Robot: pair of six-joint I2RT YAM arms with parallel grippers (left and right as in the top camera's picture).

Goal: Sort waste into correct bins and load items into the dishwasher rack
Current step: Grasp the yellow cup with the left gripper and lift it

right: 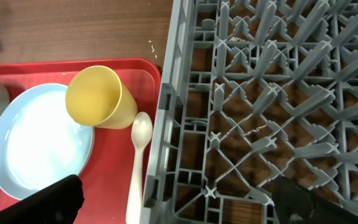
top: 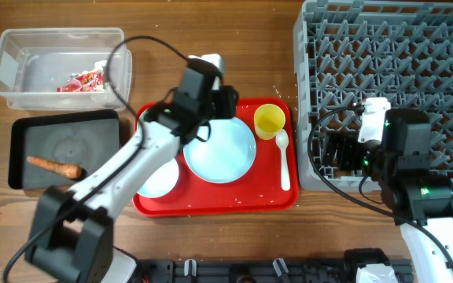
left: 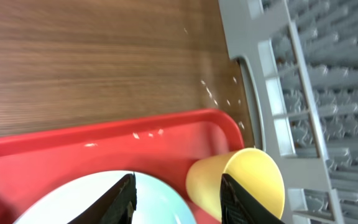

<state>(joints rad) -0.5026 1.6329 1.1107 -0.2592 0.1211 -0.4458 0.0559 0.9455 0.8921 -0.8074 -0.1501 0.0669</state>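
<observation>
Two bins sit at the desk's left edge. The clear tub (top: 22,75), in the far-left corner, holds a red snack wrapper (top: 81,81). The black tray (top: 69,134), just nearer, holds a carrot-like stick (top: 53,166).

Red serving tray (top: 211,198), desk centre: pale blue plate (top: 222,153), yellow cup (top: 269,121), white spoon (top: 283,161), bowl (top: 160,181).

Grey dishwasher rack (top: 384,47): far-right corner.

Left hand (left: 178,186): fingers spread, empty, above plate and cup.

Right hand (right: 179,199): fingers wide apart, empty, over the rack's left part.

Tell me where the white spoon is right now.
In the overhead view the white spoon lies along the right edge of the red tray, just below the yellow cup, between the blue plate and the grey rack.
</observation>
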